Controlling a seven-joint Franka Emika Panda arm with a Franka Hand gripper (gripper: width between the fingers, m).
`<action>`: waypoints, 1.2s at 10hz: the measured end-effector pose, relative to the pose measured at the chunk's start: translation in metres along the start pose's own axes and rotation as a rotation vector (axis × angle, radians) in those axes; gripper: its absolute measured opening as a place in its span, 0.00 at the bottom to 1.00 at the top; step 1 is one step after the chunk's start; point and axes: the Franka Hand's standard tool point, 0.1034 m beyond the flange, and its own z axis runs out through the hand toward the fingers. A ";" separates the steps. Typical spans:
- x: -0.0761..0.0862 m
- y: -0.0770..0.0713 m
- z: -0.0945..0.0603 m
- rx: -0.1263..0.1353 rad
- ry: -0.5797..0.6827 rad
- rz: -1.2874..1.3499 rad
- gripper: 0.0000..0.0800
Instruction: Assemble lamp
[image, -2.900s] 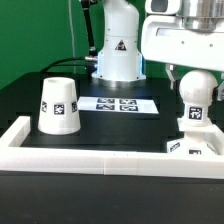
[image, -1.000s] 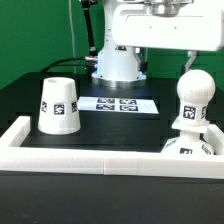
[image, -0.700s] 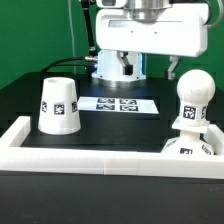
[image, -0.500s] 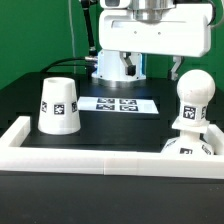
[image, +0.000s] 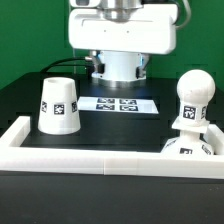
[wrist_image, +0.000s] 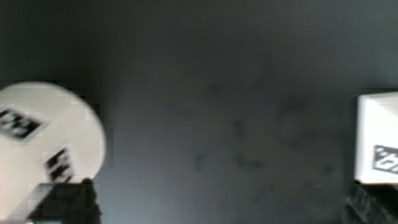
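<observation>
In the exterior view the arm's white wrist housing (image: 122, 27) fills the upper middle of the picture, cut off by the top edge, and the finger pads show just below it, well apart; the fingers are spread open. In the wrist view two dark finger tips jut in at the lower corners, too blurred and too partial to judge, and nothing is seen held in it. The lamp shade (image: 58, 105), a white tapered hood with marker tags on its side, stands upright on the black tabletop (image: 120, 130) toward the exterior view's left, well apart from the other parts. The lamp bulb (image: 193, 98), a white rounded piece with a tag on its neck, stands upright on the lamp base (image: 190, 148) at the exterior view's right; the base is partly hidden behind the white rail (image: 80, 160) that runs across the front. The marker board (image: 118, 103) lies flat between shade and bulb, in front of the robot's pedestal (image: 118, 66). The wrist view is soft: a white rounded form with tags at one edge and a white tagged block at the other, both cut off.
</observation>
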 end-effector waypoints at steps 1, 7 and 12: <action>0.004 0.013 0.000 -0.003 0.002 -0.013 0.87; 0.016 0.058 0.009 -0.021 0.014 -0.068 0.87; 0.016 0.064 0.014 -0.028 0.009 -0.095 0.87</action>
